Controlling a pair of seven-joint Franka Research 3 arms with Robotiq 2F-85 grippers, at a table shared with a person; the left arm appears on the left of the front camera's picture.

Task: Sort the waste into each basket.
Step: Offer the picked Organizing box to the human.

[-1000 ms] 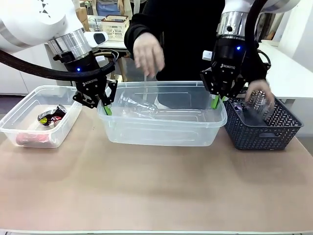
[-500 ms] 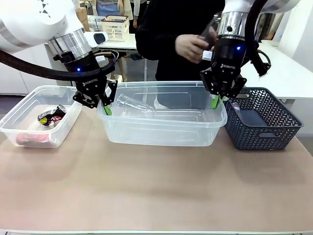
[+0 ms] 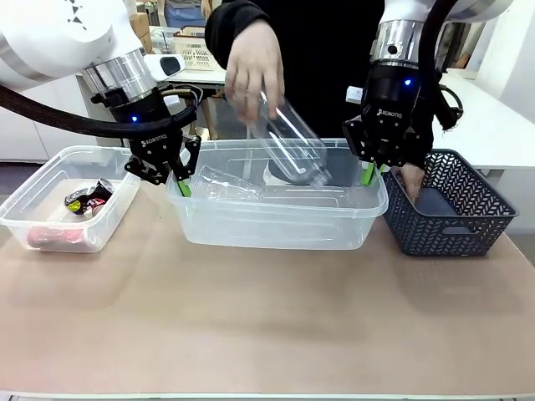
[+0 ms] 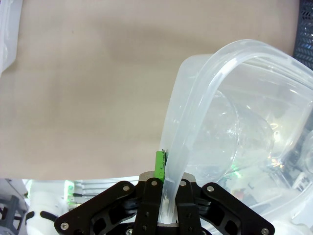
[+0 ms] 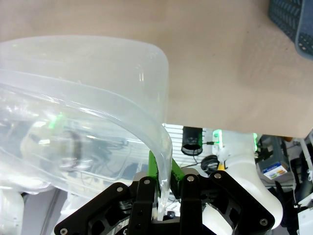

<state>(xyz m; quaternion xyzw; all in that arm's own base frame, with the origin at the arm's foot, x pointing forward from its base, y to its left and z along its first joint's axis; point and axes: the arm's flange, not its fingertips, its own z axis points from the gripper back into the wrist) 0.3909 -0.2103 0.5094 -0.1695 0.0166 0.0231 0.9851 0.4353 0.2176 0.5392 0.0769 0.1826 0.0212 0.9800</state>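
I had the left claw (image 3: 180,182) pinching the mid tub (image 3: 267,225) at its left rim, and the right claw (image 3: 368,173) pinching the right rim. The person's hand (image 3: 251,71) held a clear bottle (image 3: 291,138) tilted, cap down, over that tub. A second bottle (image 3: 227,185) lay inside. The left tub (image 3: 50,159) held crushed cans (image 3: 88,198), and the basket (image 3: 456,221) stood at the right. The bottles looked light, slick and crushable, so I'd grip gently at the neck or mid-body. The rim looked bendy, so I'd hold both ends.
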